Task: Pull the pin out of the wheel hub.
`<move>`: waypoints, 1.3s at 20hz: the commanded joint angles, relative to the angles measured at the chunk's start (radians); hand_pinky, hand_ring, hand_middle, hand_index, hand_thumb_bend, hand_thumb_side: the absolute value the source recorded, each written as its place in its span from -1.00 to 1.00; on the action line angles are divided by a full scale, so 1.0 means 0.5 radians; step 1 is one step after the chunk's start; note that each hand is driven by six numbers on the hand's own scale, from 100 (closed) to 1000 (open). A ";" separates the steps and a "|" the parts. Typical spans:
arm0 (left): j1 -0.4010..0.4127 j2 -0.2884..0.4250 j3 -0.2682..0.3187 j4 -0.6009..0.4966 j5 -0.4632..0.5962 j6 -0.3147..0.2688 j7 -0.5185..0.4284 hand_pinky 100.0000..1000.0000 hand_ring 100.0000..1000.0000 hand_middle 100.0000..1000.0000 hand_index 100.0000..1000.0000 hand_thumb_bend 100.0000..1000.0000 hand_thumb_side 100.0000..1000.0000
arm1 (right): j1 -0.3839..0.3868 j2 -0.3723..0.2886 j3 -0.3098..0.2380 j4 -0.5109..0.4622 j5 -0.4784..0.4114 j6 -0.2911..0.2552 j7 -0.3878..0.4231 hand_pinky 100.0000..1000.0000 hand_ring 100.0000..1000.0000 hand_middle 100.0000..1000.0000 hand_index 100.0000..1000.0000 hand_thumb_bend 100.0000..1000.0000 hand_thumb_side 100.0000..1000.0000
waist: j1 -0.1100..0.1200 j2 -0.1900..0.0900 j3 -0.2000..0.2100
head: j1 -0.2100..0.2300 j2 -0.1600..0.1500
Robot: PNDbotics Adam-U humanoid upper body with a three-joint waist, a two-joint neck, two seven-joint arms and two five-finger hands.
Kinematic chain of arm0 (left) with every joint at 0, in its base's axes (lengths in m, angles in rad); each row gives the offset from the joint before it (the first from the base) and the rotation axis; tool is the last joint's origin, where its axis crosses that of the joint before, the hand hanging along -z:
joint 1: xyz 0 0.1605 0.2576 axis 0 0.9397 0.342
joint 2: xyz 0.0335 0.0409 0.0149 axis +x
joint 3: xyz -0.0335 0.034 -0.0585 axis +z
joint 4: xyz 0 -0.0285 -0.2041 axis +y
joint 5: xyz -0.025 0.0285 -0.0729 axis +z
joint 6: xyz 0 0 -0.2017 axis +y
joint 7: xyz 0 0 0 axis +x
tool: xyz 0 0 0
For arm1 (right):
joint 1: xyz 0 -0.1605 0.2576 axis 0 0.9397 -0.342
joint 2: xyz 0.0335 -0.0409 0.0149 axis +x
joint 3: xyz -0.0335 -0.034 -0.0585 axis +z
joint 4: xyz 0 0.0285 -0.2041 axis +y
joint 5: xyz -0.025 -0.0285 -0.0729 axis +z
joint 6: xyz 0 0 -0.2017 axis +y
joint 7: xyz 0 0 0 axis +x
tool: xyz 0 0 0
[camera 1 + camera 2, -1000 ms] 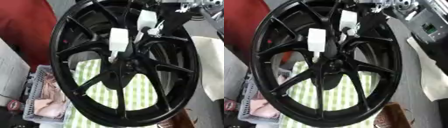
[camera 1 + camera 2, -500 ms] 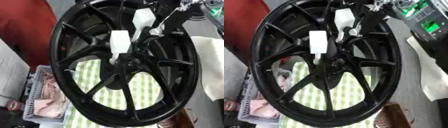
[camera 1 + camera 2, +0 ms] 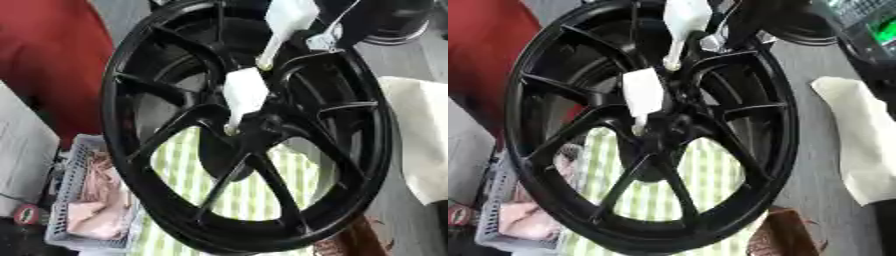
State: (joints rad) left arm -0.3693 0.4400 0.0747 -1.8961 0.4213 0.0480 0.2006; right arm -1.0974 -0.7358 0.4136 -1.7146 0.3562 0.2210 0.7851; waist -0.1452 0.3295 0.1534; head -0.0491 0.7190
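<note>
Filling most of the frame, a black multi-spoke wheel [image 3: 249,130] stands tilted, its rim running from the top centre down to the lower edge, its hub [image 3: 254,127] just right of the centre. Behind its lower spokes lies a green-and-white checked cloth [image 3: 254,185]. A red surface [image 3: 44,65] takes up the upper left, and a pale cloth [image 3: 855,145] lies at the right side. In the lower left corner sits a grey slotted basket [image 3: 74,200] with pinkish material inside.

Two white pins with thin shafts show against the spokes: the lower pin [image 3: 245,95] points its tip down onto the hub at the centre, and the upper pin [image 3: 284,20] stands at the top centre, its tip near a spoke.

The right hand [image 3: 337,30] comes in at the top right, dark against the wheel, just beside the upper pin; whether its fingers are curled round that pin cannot be told.
</note>
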 commanded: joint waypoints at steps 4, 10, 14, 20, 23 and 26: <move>0.000 0.030 0.024 -0.018 -0.003 -0.007 0.008 0.63 0.47 0.10 0.52 -0.88 -0.02 | -0.111 -0.094 -0.150 -0.030 -0.179 0.076 -0.016 0.25 0.14 -0.43 -0.08 -1.00 -0.85 | 0.037 -0.083 -0.025 | 0.023 0.007; 0.027 0.047 0.051 -0.018 -0.012 -0.018 0.033 0.63 0.47 0.10 0.52 -0.88 -0.02 | 0.024 -0.363 -0.385 -0.021 -0.322 0.113 -0.133 0.26 0.16 -0.37 -0.03 -1.00 -0.78 | 0.045 -0.095 -0.095 | 0.079 0.013; 0.039 0.052 0.067 -0.021 -0.018 -0.026 0.052 0.63 0.47 0.10 0.52 -0.89 -0.02 | 0.406 -0.681 -0.641 -0.056 -0.416 0.132 -0.336 0.26 0.16 -0.34 -0.01 -1.00 -0.73 | 0.060 -0.088 -0.131 | 0.111 0.001; 0.043 0.043 0.080 -0.026 -0.020 -0.036 0.068 0.63 0.47 0.10 0.52 -0.89 -0.03 | 0.977 -0.920 -0.972 -0.020 -0.561 0.166 -0.648 0.26 0.16 -0.29 0.04 -1.00 -0.65 | 0.116 -0.077 -0.175 | 0.122 -0.016; 0.048 0.040 0.087 -0.028 -0.021 -0.041 0.075 0.63 0.47 0.10 0.52 -0.90 -0.03 | 1.206 -0.951 -1.110 0.038 -0.608 0.166 -0.774 0.26 0.17 -0.27 0.05 -1.00 -0.64 | 0.140 -0.074 -0.196 | 0.132 -0.021; 0.051 0.038 0.094 -0.029 -0.021 -0.045 0.083 0.63 0.47 0.10 0.52 -0.90 -0.03 | 1.400 -0.939 -1.226 0.101 -0.628 0.154 -0.875 0.27 0.18 -0.26 0.06 -1.00 -0.63 | 0.154 -0.071 -0.215 | 0.144 -0.023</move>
State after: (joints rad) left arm -0.3377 0.4410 0.1092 -1.8937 0.4142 0.0280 0.2374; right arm -0.3935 -1.1599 -0.1560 -1.6745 0.0536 0.2995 0.3718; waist -0.0698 0.3138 0.0464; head 0.0183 0.7183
